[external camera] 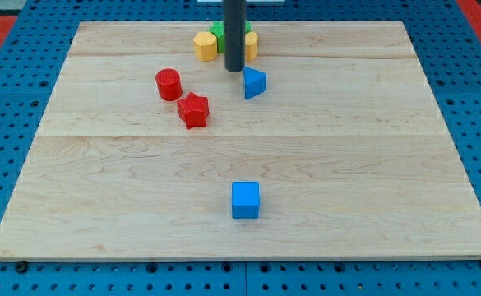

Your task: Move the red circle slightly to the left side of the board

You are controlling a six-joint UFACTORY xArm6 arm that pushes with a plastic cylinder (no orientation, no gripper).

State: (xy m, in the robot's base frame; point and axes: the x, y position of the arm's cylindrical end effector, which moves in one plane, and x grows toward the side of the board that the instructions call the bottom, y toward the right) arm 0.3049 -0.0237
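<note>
Nearest the camera, a blue cube [245, 200] is sitting alone in the lower middle of the frame, on the wooden board [372, 164], well apart from everything else. Further up, left of centre, the red circle [168, 84] is standing upright, and a red star [194, 110] is lying just beside it, toward the lower right; I cannot tell whether the two are touching. I am carrying no jaws at all, only a straight dark rod, so I am gripping nothing. My tip [234, 69] is resting in the upper middle of the frame, just to the upper left of a blue triangle [254, 83] and very close to it. My tip is standing to the right of the red circle, clearly apart from it. Behind my rod, near the top edge of the board, a yellow block [205, 45] is showing on the left, a green block [218, 30] is peeking above it, and another yellow block [252, 43] is showing on the right, partly hidden by the rod.
</note>
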